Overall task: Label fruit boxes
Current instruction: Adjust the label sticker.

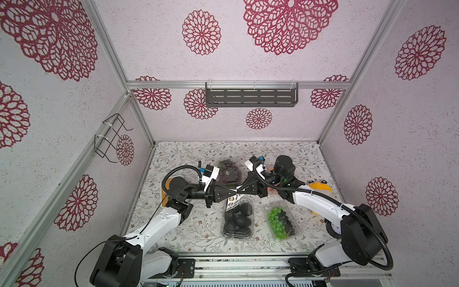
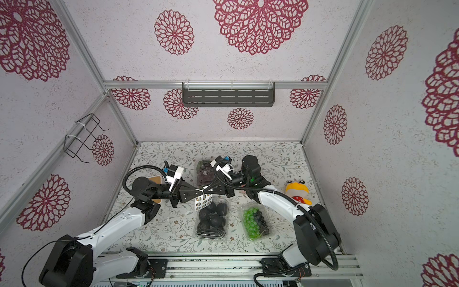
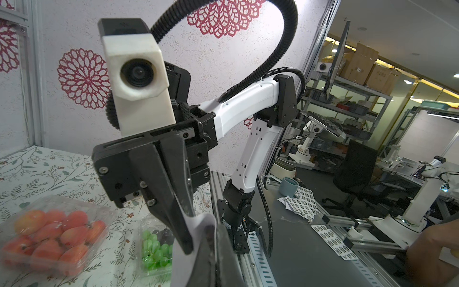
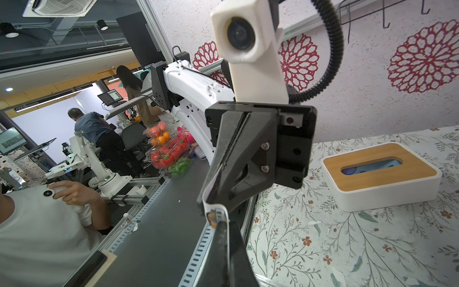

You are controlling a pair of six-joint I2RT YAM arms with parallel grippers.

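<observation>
Both grippers meet tip to tip above the table's middle in both top views. My left gripper [image 1: 233, 193] [image 2: 200, 191] [image 3: 215, 227] and my right gripper [image 1: 240, 191] [image 2: 206, 189] [image 4: 223, 223] are each shut on the white sticker sheet [image 1: 233, 200] [image 2: 202, 200] [image 3: 198, 225] [image 4: 215, 214], which hangs below them. Just under it sits the fruit box of black round fruits [image 1: 238, 221]. The dark purple grape box [image 1: 229, 174] lies behind, and the green-and-black grape box [image 1: 282, 222] [image 3: 155, 248] to the right. The box of orange-red fruit [image 3: 52, 238] is mostly hidden under my right arm in the top views.
A white box with a wooden lid [image 4: 380, 171] [image 2: 156, 180] stands at the table's left, partly under my left arm. A yellow plush toy [image 1: 320, 188] sits at the right edge. A dark shelf [image 1: 250, 97] hangs on the back wall and a wire rack [image 1: 111, 139] on the left wall.
</observation>
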